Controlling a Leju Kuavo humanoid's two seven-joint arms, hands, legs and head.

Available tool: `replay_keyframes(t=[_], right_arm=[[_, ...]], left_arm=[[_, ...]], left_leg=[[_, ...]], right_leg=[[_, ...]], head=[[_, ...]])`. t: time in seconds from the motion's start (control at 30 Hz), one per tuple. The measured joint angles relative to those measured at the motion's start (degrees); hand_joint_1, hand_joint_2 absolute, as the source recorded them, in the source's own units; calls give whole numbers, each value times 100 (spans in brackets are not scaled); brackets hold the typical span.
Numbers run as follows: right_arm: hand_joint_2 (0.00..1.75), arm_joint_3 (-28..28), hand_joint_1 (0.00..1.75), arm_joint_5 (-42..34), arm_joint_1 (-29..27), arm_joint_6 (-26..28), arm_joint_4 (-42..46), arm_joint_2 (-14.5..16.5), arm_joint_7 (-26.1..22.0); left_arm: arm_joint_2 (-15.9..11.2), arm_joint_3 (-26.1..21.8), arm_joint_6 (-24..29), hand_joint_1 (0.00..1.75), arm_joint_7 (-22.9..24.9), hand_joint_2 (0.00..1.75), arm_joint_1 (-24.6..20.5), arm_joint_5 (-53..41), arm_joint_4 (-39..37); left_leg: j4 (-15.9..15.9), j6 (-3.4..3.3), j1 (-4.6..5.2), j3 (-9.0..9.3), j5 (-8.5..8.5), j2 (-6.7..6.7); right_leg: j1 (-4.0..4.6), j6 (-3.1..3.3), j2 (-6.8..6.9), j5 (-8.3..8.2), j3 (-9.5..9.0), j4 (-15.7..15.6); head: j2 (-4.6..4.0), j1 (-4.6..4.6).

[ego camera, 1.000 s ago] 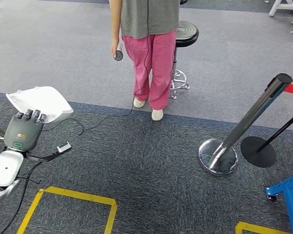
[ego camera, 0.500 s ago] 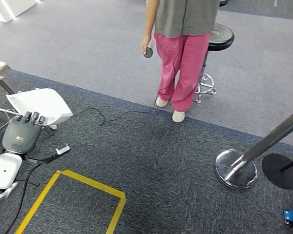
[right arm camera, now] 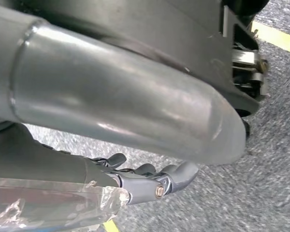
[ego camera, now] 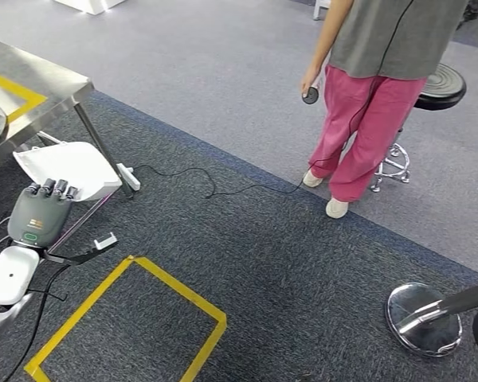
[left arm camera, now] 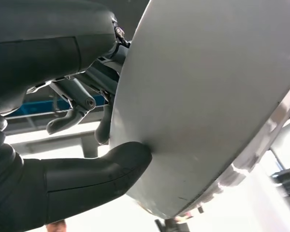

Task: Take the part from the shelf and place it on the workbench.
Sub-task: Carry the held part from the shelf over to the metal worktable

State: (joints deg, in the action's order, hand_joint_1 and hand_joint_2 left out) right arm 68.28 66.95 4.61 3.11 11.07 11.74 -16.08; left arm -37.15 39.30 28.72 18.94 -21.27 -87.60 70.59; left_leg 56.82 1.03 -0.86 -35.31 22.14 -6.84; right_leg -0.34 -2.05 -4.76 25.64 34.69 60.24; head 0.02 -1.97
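Head view: the left hand sits at about eight o'clock, fingers wrapped over the near edge of the part, a pale, shallow, curved shell that it carries in front of the robot. Just beyond it, at ten o'clock, the steel worktop comes in from the picture's edge, with yellow tape on its surface and a slanted leg behind the part. A person in pink trousers stands at one o'clock holding a small dark round controller, whose cable trails over the carpet towards the worktop. A black stool stands behind the person, a chrome post base lies at four o'clock, and a yellow taped square marks the floor at six o'clock.

Left wrist view: the part is a broad grey curved sheet, with the thumb pressed against one face and the darker fingers behind the other. The left hand is grasping the part.

Right wrist view: the right hand hangs over grey carpet with its fingers loosely extended and nothing between them, so it reads as open and empty. Crinkled clear film is wrapped on the arm near the wrist.

I judge this the carrying step: the part is off the shelf and not yet set down. The next move calls for squaring up to the worktop, raising the part above its edge, and lowering it flat before letting go.
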Motion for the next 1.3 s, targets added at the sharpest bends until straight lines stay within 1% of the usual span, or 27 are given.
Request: replay_keyframes(t=[0.03,0.07,0.1,0.17,0.23,0.3,0.33,0.37,0.4,0.43,0.5,0.53,0.6,0.63,0.67,0.73,0.8,0.83,0.87,0.9,0.97,1.03,1.1,1.13,1.2,1.23,1.3], right_arm=[[0,0,0,0,2,-6,-1,1,0],[0,0,0,0,4,-13,-1,2,-1],[0,0,0,-1,8,-19,0,4,-2],[0,0,0,-3,12,-25,1,7,-12],[0,0,0,-6,-2,-25,2,8,-20],[0,1,0,-7,-23,-25,2,8,-19],[0,2,0,-7,-27,-25,2,8,-19],[0,2,0,-7,-28,-26,2,9,-19],[0,1,0,-7,-26,-27,2,9,-20],[0,1,0,-7,-25,-28,2,10,-20],[0,0,0,-7,-25,-29,2,10,-22],[0,0,0,-7,-26,-29,2,10,-24],[0,0,0,-7,-23,-30,2,10,-27],[0,0,0,-7,-19,-30,2,10,-28],[0,-1,0,-6,-13,-31,2,10,-30],[0,-1,0,-6,-11,-29,2,10,-33],[0,0,0,-7,-25,-27,2,9,-33],[0,0,0,-7,-32,-28,2,10,-32],[0,0,0,-7,-35,-28,2,10,-31],[0,0,0,-8,-35,-28,2,10,-30],[0,0,0,-9,-30,-27,2,10,-30],[0,0,0,-9,-27,-27,2,10,-28],[0,0,0,-10,-22,-28,1,14,-27],[0,0,0,-11,-17,-27,2,17,-27],[0,0,0,-11,-11,-28,3,23,-28],[0,0,0,-11,-16,-28,4,22,-29],[0,0,0,-11,-36,-29,4,22,-28]], left_arm=[[-2,1,-5,175,1,175,0,0,1],[-4,1,-17,175,1,175,4,0,1],[-7,1,-36,175,0,175,10,0,1],[-9,0,-85,175,-1,175,4,0,4],[6,1,-114,175,-2,175,-14,0,11],[28,3,-124,175,-2,175,-4,0,16],[34,4,-130,175,-2,175,4,0,16],[37,3,-134,175,-2,175,7,0,16],[38,2,-138,175,-2,175,6,0,16],[38,-1,-139,175,-2,175,-1,0,17],[40,-3,-145,175,2,175,-22,0,27],[41,-3,-148,175,6,175,-27,0,34],[38,-3,-151,175,14,175,-18,0,43],[32,-4,-151,175,16,175,-15,0,45],[29,-5,-151,175,17,175,-19,0,48],[31,-5,-151,175,18,175,-31,0,60],[44,1,-152,175,18,175,-25,0,68],[47,3,-152,175,18,175,-19,0,69],[47,4,-153,175,18,175,-13,0,70],[47,3,-154,175,18,175,-11,0,71],[47,2,-159,175,18,175,-12,0,74],[46,2,-168,175,18,175,-8,0,77],[27,2,-172,175,18,175,15,0,78],[12,1,-173,175,18,175,29,0,78],[-10,-2,-177,175,18,175,26,0,82],[-8,-2,-180,175,18,175,20,0,87],[5,2,-186,175,18,175,27,0,94]], left_leg=[[-5,40,-12,-19,-12,-68],[-19,78,-29,-34,-32,-130],[-23,111,-40,-49,-38,-112],[174,154,-22,-158,98,165],[823,177,1,-467,453,503],[1509,197,-2,-797,710,592],[1607,203,-4,-845,687,607],[1485,205,-5,-780,563,626],[1166,203,-3,-609,373,691],[756,200,9,-383,190,852],[148,141,49,-59,10,1097],[33,102,69,-5,9,1139],[9,18,71,-9,19,984],[2,-12,57,-3,18,904],[-6,-43,42,4,12,829],[-13,-95,22,9,8,690],[-11,-120,28,6,10,534],[-9,-122,31,7,11,450],[-8,-121,32,10,10,358],[-7,-118,30,14,9,271],[4,-94,26,12,7,107],[9,-34,12,-18,-13,-35],[-14,46,-11,-50,-49,-158],[-5,78,-10,-69,-40,-108],[278,124,16,-214,155,211],[597,142,27,-365,337,413],[1345,175,25,-715,668,582]], right_leg=[[5,22,-36,4,-45,-72],[18,56,39,-6,-61,-81],[25,98,109,-21,-69,-96],[23,173,249,-47,-84,-136],[34,214,399,-47,-91,-153],[43,231,561,-31,-94,-152],[44,231,644,-22,-98,-151],[44,227,724,-10,-108,-151],[44,215,802,5,-125,-151],[52,196,876,23,-147,-151],[95,141,1010,73,-189,-137],[117,113,1079,95,-211,-140],[127,55,1206,135,-253,-159],[117,16,1145,181,-252,-123],[104,-20,1011,268,-203,4],[82,-68,649,571,83,612],[79,-68,517,837,485,1355],[79,-61,499,837,601,1517],[79,-46,483,721,615,1459],[77,-29,447,513,510,1171],[47,5,202,110,145,351],[29,30,9,-18,-73,-82],[43,79,86,-16,-104,-119],[42,116,154,-30,-109,-134],[28,178,293,-55,-121,-178],[31,198,369,-56,-122,-186],[38,216,532,-44,-121,-188]], head=[[0,-2],[0,-2],[0,-3],[0,-27],[0,-50],[0,-50],[0,-51],[0,-52],[0,-53],[0,-53],[0,-53],[0,-53],[0,-50],[0,-45],[1,-32],[1,-3],[0,6],[1,8],[1,8],[1,8],[0,8],[1,5],[1,4],[1,0],[0,-34],[0,-51],[0,-62]])
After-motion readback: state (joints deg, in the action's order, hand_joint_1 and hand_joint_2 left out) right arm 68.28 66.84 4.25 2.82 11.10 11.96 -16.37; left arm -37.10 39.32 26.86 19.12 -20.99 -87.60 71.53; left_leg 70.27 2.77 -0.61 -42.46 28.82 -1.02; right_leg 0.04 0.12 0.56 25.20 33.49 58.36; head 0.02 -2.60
